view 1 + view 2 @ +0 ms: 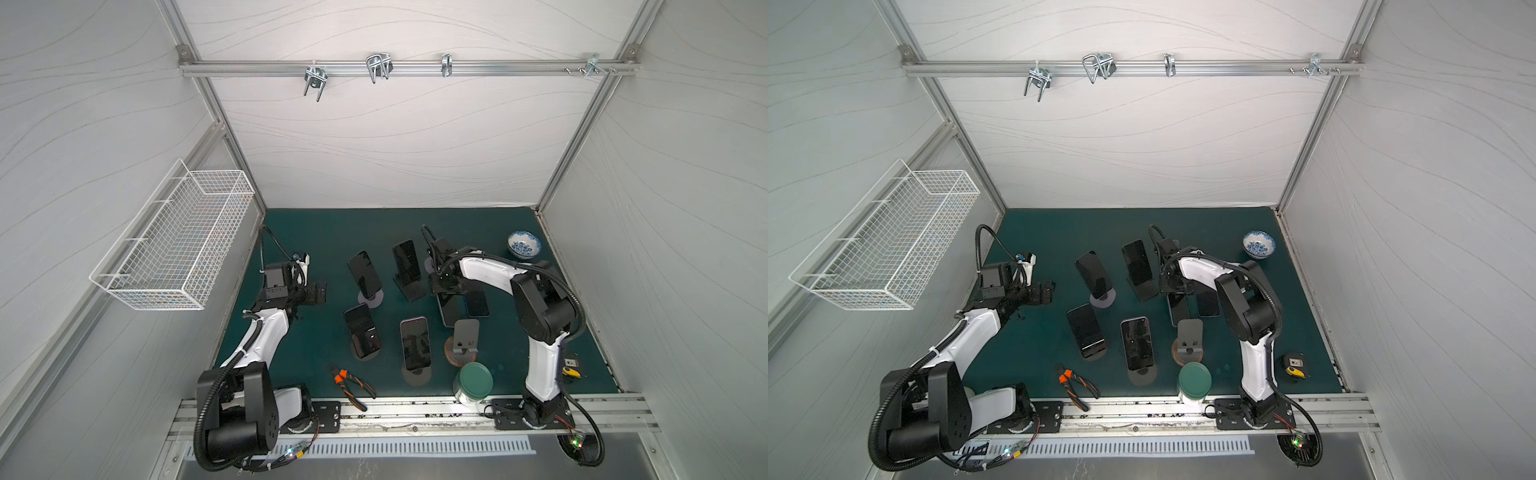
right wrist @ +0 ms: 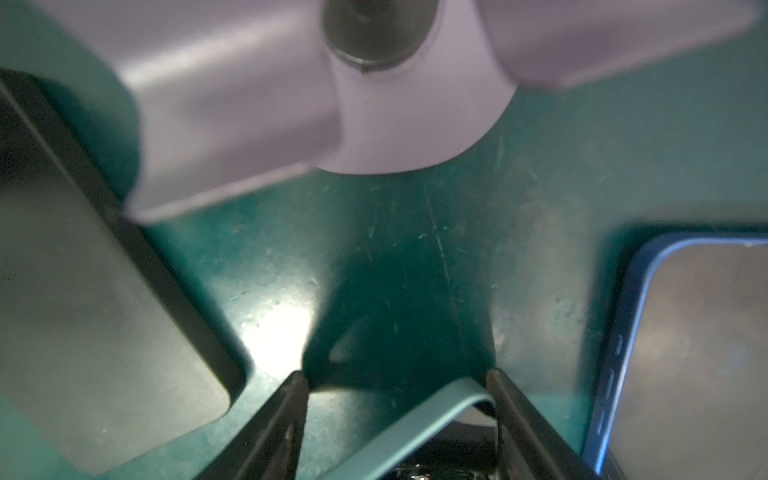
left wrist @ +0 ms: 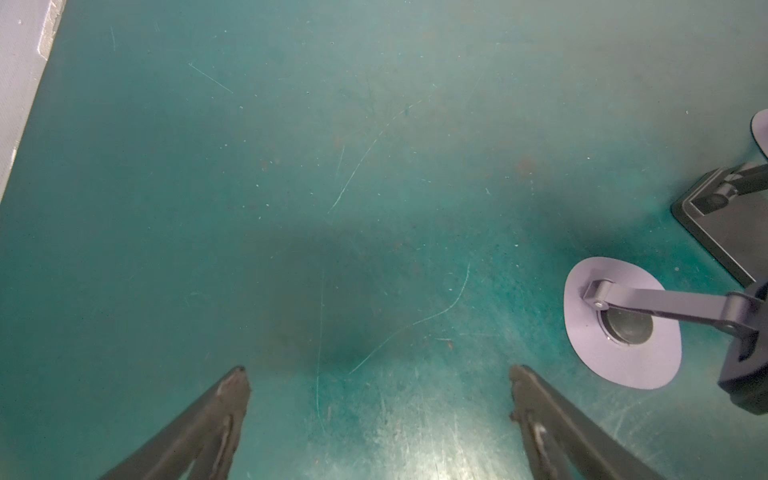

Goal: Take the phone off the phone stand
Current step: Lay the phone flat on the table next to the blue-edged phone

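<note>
My right gripper (image 2: 397, 376) is shut on a teal-cased phone (image 2: 415, 428), its fingers on the case's two side edges. In both top views this phone (image 1: 449, 313) hangs low over the green mat under the right gripper (image 1: 446, 291), beside a blue-cased phone (image 1: 477, 305) lying flat. A lilac phone stand (image 2: 415, 124) with nothing on it sits just ahead of the held phone. Several other dark phones (image 1: 365, 272) lean on stands at mid-mat. My left gripper (image 3: 378, 374) is open over bare mat at the left (image 1: 316, 293), with nothing between its fingers.
An empty grey stand on a wooden base (image 1: 465, 336) stands near the front. Orange-handled pliers (image 1: 349, 384) and a green-lidded jar (image 1: 473, 380) lie at the front edge. A blue-white bowl (image 1: 523, 245) sits back right, and a wire basket (image 1: 178, 245) hangs on the left wall.
</note>
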Tool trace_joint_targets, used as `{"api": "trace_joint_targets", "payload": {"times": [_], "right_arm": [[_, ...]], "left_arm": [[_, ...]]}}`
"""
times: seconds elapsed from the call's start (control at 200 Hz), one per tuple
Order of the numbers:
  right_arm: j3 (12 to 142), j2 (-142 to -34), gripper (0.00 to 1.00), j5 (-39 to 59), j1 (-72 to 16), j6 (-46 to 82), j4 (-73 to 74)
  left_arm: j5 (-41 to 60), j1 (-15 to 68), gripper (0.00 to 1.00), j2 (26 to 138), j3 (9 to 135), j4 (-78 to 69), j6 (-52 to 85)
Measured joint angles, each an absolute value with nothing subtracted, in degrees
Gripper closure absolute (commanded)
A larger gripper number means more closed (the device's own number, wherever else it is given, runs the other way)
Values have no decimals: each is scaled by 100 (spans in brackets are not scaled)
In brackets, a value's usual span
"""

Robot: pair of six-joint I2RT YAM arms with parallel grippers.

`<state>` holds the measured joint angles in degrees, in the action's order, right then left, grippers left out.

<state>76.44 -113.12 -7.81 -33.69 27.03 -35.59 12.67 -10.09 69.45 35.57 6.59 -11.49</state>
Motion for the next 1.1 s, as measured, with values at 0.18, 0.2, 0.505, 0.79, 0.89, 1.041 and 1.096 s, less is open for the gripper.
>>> {"api": "trace_joint_targets", "payload": {"times": [0.18, 0.2, 0.505, 0.79, 0.89, 1.041, 1.096], "right_arm": [[7607, -11288, 30, -659, -3312, 2700, -3516], [7609, -11288, 29, -652, -3310, 2703, -3516], [7618, -11299, 29, -596, -3297, 2696, -3518], [7647, -11319, 26, -567, -3297, 2681, -3540], [7651, -11327, 26, -558, -3297, 2657, -3546], [7776, -11424, 25, -563, -3299, 2646, -3688], [7789, -11428, 25, -563, -3301, 2646, -3701]], "left_arm": [[1269, -1009, 1, 6945, 3557, 661, -1157], [1269, -1009, 1, 6945, 3557, 659, -1157], [1269, -1009, 1, 6945, 3557, 659, -1160], [1271, -1009, 1, 6934, 3557, 661, -1162], [1271, -1009, 1, 6930, 3557, 661, -1162], [1273, -1009, 1, 6930, 3557, 661, -1162], [1273, -1009, 1, 6930, 3557, 661, -1162]]}}
